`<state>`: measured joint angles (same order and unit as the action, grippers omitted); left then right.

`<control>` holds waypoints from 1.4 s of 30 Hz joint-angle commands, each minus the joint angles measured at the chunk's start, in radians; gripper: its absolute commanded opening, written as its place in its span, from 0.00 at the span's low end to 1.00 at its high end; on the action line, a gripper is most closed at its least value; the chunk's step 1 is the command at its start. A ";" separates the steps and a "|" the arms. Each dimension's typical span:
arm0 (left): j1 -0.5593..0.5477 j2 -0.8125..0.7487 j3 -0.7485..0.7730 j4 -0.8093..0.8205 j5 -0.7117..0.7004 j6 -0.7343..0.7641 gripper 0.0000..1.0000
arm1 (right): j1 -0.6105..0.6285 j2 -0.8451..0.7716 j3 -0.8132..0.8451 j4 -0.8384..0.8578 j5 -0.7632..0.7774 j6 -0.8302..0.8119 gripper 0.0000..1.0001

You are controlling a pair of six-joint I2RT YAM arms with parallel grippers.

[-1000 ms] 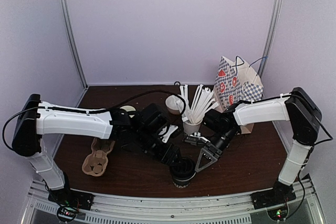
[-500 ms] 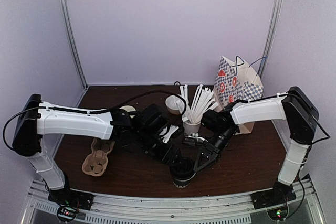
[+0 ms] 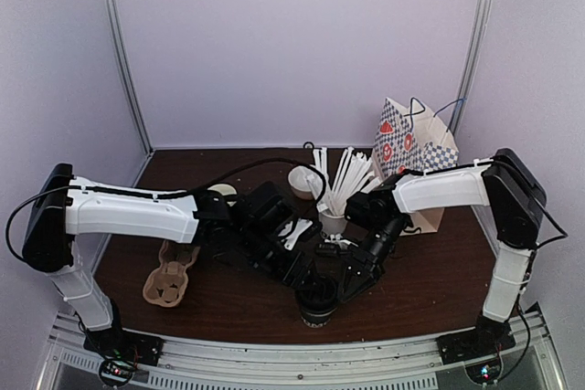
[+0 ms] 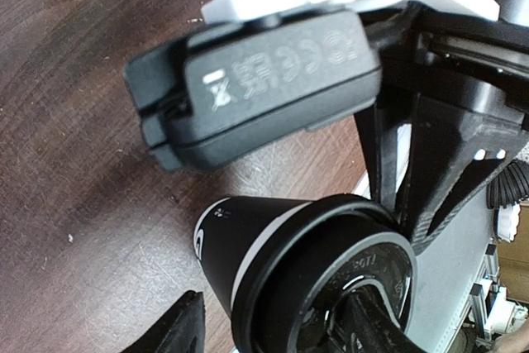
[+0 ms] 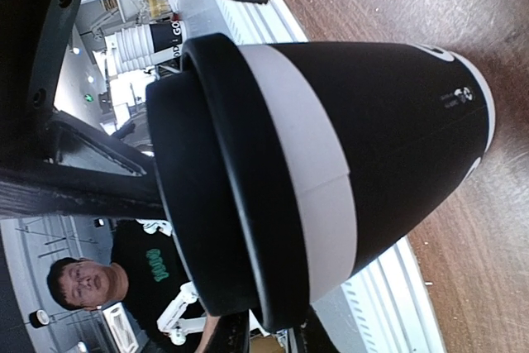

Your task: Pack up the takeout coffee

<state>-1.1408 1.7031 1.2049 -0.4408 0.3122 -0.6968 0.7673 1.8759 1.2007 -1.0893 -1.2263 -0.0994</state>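
Observation:
One takeout coffee cup (image 3: 317,306), black with a white band and a black lid (image 4: 331,287), stands upright near the table's front edge. My left gripper (image 3: 304,273) is open about it. In the left wrist view one finger (image 4: 182,328) stands clear of the cup wall (image 4: 248,245), and the other crosses in front of the lid. My right gripper (image 3: 345,282) reaches in from the right. In the right wrist view the lid's rim (image 5: 215,188) sits between its two narrowly spaced fingertips (image 5: 230,338), which are shut on it.
A brown cardboard cup carrier (image 3: 169,280) lies at the left. A white cup of stirrers (image 3: 334,218) stands just behind both grippers, with a cream mug (image 3: 304,180) beyond it. A checked paper bag with red hearts (image 3: 411,157) stands at the back right.
My right gripper has stayed beside the cup and its jaws have narrowed onto the lid's rim. The left arm and the cup have stayed put.

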 commanded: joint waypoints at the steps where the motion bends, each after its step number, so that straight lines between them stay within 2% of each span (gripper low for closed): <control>1: -0.013 0.051 -0.008 -0.051 -0.050 0.027 0.61 | 0.040 0.103 -0.041 0.148 0.285 -0.014 0.08; 3: -0.013 0.046 -0.008 -0.052 -0.055 0.030 0.61 | 0.058 0.082 -0.061 0.162 0.381 -0.001 0.08; 5: -0.013 0.045 -0.008 -0.056 -0.059 0.032 0.61 | 0.073 0.078 -0.107 0.182 0.462 0.018 0.13; 8: -0.012 0.048 -0.012 -0.067 -0.076 0.035 0.61 | 0.073 0.119 -0.065 0.146 0.580 0.027 0.14; 13: -0.013 0.042 -0.026 -0.076 -0.105 0.024 0.61 | 0.073 0.183 -0.016 0.128 0.665 0.057 0.14; 18: -0.011 0.029 -0.036 -0.121 -0.208 0.009 0.61 | 0.071 0.145 0.062 0.126 0.730 0.035 0.10; 20: -0.010 0.025 -0.045 -0.110 -0.208 0.005 0.61 | 0.071 0.145 0.075 0.137 0.744 0.022 0.09; 24: -0.012 0.008 -0.053 -0.086 -0.180 0.024 0.62 | 0.063 0.151 0.074 0.148 0.725 -0.022 0.08; 26: -0.013 -0.019 -0.067 -0.068 -0.178 0.028 0.65 | 0.049 0.131 0.093 0.132 0.592 -0.049 0.09; 29: -0.015 -0.065 -0.097 -0.007 -0.158 0.032 0.67 | 0.044 0.087 0.156 0.064 0.451 -0.113 0.14; 32: -0.020 -0.117 -0.127 0.073 -0.139 0.029 0.69 | 0.042 0.054 0.222 -0.002 0.380 -0.167 0.24; 36: -0.021 -0.151 -0.138 0.104 -0.152 0.022 0.72 | 0.032 0.025 0.266 -0.046 0.360 -0.182 0.36; 42: -0.022 -0.173 -0.144 0.087 -0.176 0.028 0.79 | 0.031 0.010 0.221 -0.077 0.416 -0.196 0.44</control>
<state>-1.1603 1.5650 1.0702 -0.3824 0.1688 -0.6823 0.8047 1.9026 1.4528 -1.1763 -0.9066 -0.2657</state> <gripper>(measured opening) 0.775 0.432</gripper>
